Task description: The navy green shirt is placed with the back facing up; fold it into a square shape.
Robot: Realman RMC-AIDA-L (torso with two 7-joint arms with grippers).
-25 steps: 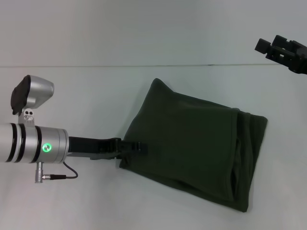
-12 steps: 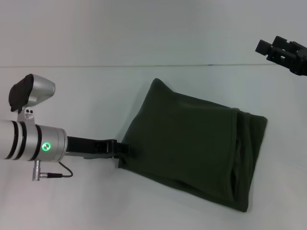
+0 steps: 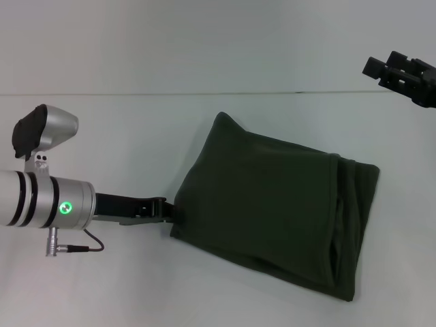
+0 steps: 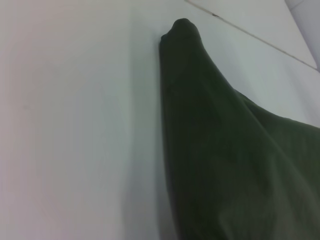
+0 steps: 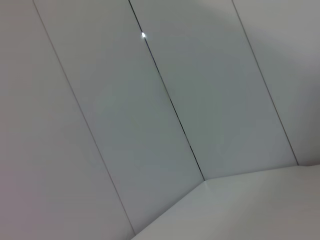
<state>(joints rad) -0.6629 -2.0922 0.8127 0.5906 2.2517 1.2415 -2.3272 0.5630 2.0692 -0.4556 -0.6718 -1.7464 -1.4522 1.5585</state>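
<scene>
The left gripper (image 3: 169,212) is seen low over the white table (image 3: 122,136), its dark tip right at the near left edge of the navy green shirt (image 3: 272,211). Whether the fingers are clenched on the cloth or released cannot be told — the tip merges with the dark fabric in the head view, and no fingers appear in the left wrist view. Behind the tip, the black gripper body runs back to a silver wrist section with a lit green ring (image 3: 66,208), a thin black cable (image 3: 95,244) looping beneath it.

The shirt is laid folded on the table, right of centre, as a rough four-sided shape set at a slant, plain side up. One corner points away toward the back of the table; a layered edge with visible folds runs down its right side. In the left wrist view the shirt (image 4: 225,165) is seen from the side as a dark mass rising to that far corner.

The right gripper (image 3: 402,75) is held raised at the far right — well apart from the shirt — and it is open.
</scene>
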